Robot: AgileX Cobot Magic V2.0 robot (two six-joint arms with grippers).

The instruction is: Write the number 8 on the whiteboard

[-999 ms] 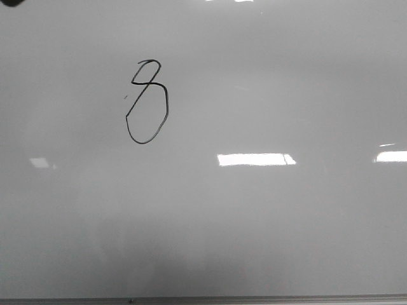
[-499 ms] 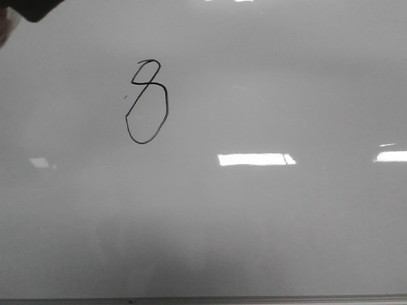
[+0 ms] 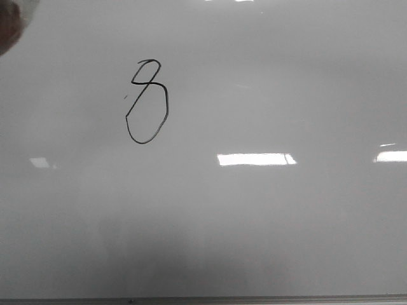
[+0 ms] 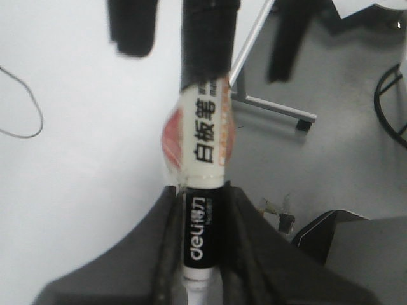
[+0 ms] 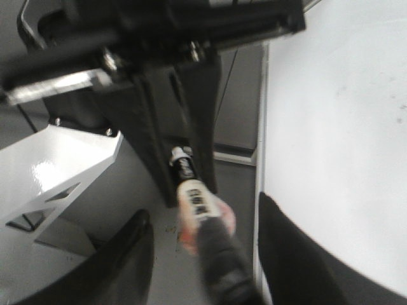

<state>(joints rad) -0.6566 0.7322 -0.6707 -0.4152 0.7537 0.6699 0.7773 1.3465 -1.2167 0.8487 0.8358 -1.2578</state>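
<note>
The number 8 (image 3: 147, 101) is a thin black line on the whiteboard (image 3: 267, 216), left of centre. Part of its loop shows in the left wrist view (image 4: 28, 105). My left gripper (image 4: 202, 254) is shut on a black and white marker (image 4: 202, 146) wrapped in reddish tape, beside the board's edge. My right gripper (image 5: 203, 213) is open, and the marker's black end (image 5: 219, 254) lies between its fingers (image 5: 137, 248). Those fingers also show either side of the marker in the left wrist view (image 4: 130, 28). No gripper shows clearly in the front view.
A blurred dark reddish shape (image 3: 11, 25) sits in the front view's top left corner. Off the board's edge (image 5: 262, 127) there is grey floor with a metal stand leg (image 4: 273, 105), a black cable loop (image 4: 391, 101) and a white machine part (image 5: 51, 171).
The shape in the front view's top left corner has shifted, from a small dark patch to a larger one to a blurred reddish one. The 8 is unchanged.
</note>
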